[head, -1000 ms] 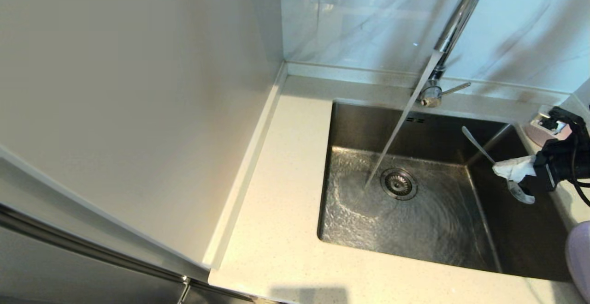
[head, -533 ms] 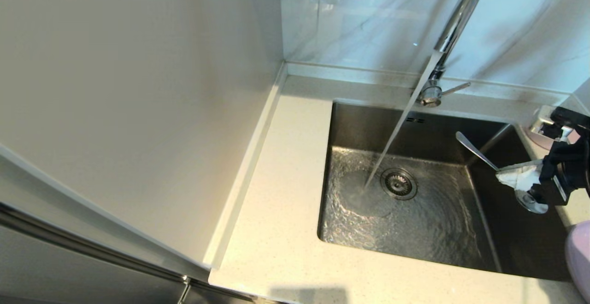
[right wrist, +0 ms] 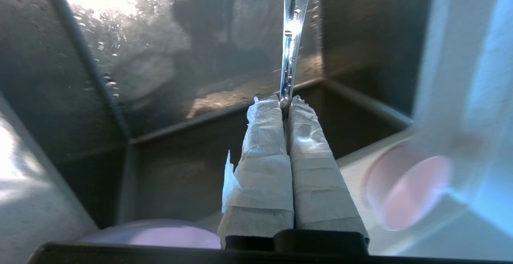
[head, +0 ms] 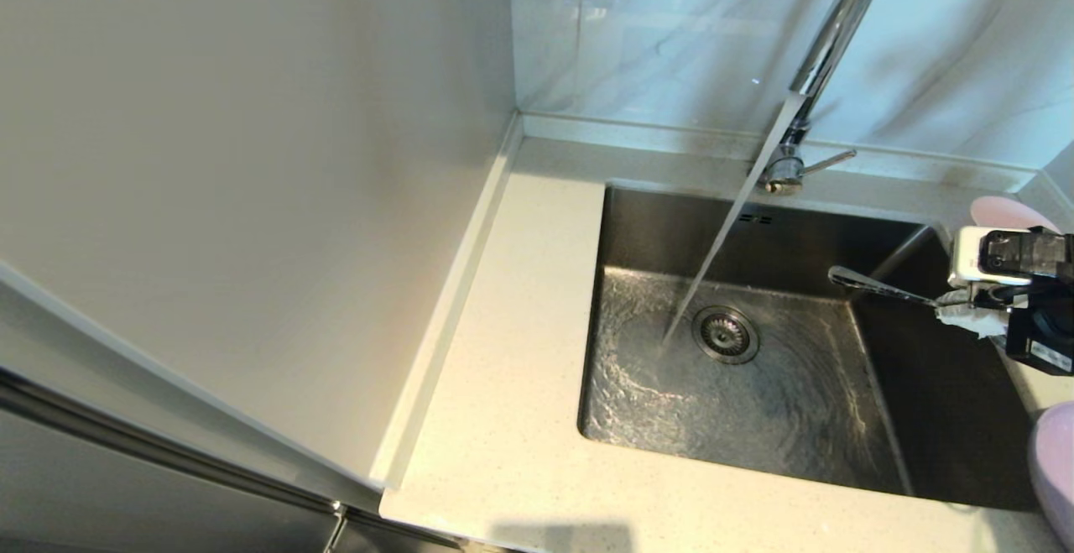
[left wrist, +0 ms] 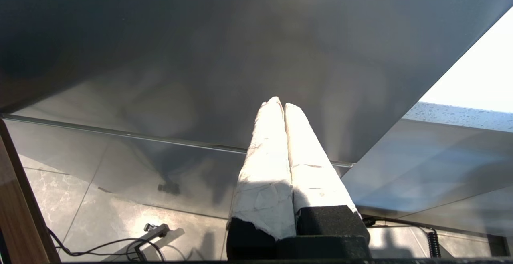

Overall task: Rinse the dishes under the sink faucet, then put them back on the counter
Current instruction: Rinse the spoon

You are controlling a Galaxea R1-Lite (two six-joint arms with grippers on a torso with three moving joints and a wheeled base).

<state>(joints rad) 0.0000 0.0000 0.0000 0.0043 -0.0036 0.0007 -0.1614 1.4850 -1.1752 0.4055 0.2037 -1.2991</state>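
The spoon point(head: 877, 286) is slim, silver and wet, its handle jutting level over the right part of the sink point(head: 671, 234), mid-right in the head view. The right gripper point(head: 965, 311) pinches it between white-wrapped fingers point(right wrist: 264, 152), clenched tight. The pink bowl point(head: 1007, 211) sits just behind; water streams from the faucet point(head: 826, 41).
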